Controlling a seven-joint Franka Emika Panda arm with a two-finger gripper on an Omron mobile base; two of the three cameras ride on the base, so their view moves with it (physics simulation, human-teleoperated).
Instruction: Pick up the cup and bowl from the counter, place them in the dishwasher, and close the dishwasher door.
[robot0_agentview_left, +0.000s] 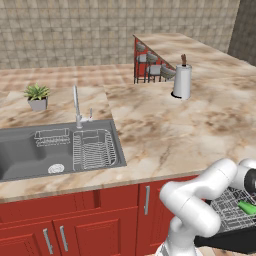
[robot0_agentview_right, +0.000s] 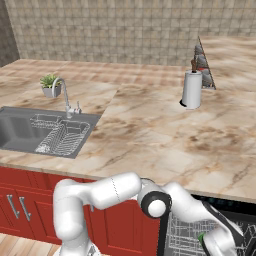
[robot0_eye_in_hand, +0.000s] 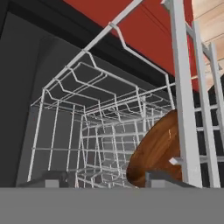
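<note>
From my hand cam I'm down inside the dishwasher (robot0_agentview_right: 235, 220), and the brown wooden bowl (robot0_eye_in_hand: 159, 151) sits tilted on edge in the pale wire rack (robot0_eye_in_hand: 87, 131). The jaws stand spread apart with nothing between them, bowl just past the right fingertip (robot0_eye_in_hand: 159, 178). A green thing (robot0_agentview_left: 246, 207) lies in the rack too.

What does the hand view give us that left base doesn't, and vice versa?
Hand view: a brown wooden bowl sitting inside the rack, seen close behind its wires, and the dishwasher's dark interior.
Left base view: the marble counter with sink, faucet, potted plant and paper towel roll, plus a green object lying in the rack.
Both: the pale wire rack and red cabinet fronts.
</note>
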